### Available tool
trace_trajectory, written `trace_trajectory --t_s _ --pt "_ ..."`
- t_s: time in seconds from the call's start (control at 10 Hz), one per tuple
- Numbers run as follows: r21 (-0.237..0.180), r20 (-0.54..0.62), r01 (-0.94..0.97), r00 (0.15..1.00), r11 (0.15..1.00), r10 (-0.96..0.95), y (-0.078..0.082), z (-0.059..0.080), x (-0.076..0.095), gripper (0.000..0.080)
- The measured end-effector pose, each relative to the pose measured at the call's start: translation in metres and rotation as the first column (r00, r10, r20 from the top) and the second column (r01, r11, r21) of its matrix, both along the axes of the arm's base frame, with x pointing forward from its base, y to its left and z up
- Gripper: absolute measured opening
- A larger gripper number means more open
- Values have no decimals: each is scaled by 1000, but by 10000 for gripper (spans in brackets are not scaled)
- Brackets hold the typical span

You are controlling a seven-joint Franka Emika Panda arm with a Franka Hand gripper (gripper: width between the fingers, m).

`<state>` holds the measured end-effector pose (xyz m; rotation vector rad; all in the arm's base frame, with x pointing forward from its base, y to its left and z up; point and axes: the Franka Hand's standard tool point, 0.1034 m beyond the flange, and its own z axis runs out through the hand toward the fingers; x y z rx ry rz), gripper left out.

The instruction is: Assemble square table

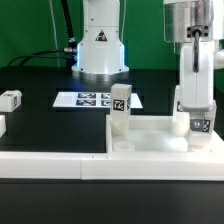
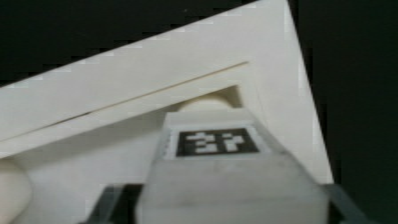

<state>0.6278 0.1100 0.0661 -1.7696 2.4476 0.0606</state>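
Note:
The white square tabletop (image 1: 150, 142) lies at the front of the table, raised edges up. One short white tagged leg (image 1: 120, 108) stands upright in its corner at the exterior view's left. My gripper (image 1: 196, 106) is shut on another tagged leg (image 1: 199, 124) and holds it upright at the tabletop's corner at the exterior view's right. In the wrist view the held leg (image 2: 222, 165) with its tag fills the space between my dark fingers (image 2: 121, 200), over the tabletop's corner (image 2: 160, 85). The leg's lower end and the socket under it are hidden.
The marker board (image 1: 88, 100) lies behind the tabletop, in front of the robot base (image 1: 100, 50). A loose tagged leg (image 1: 10, 99) lies at the exterior view's left, another white part (image 1: 2, 126) at that edge. A long white rail (image 1: 50, 168) runs along the front.

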Motion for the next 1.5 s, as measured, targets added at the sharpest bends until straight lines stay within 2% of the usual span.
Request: trace_trajectory --t_s 0.1,0.2,0.3,0.4,0.7,0.9,1.0,1.1,1.2,1.3,1.4,1.5 --pt "-2 3 -27 1000 1000 27 0 0 0 475" --pt "-13 11 -92 996 996 92 0 2 1 475" --pt "-39 42 -307 950 951 309 6 9 3 610" --pt "-48 52 -416 907 908 418 11 10 3 637" --pt "-71 56 -559 825 826 563 8 9 3 647" --pt "-109 59 -705 699 700 713 7 9 4 649" --pt "-170 64 -818 548 550 834 8 9 7 649" --pt "-212 49 -901 378 379 925 11 8 8 649" --pt "-234 25 -948 218 217 976 8 9 10 649" --pt "-244 11 -961 131 130 991 3 9 12 649" --pt "-243 11 -961 133 132 991 4 9 11 563" --pt "-239 17 -955 176 175 984 4 8 11 420"
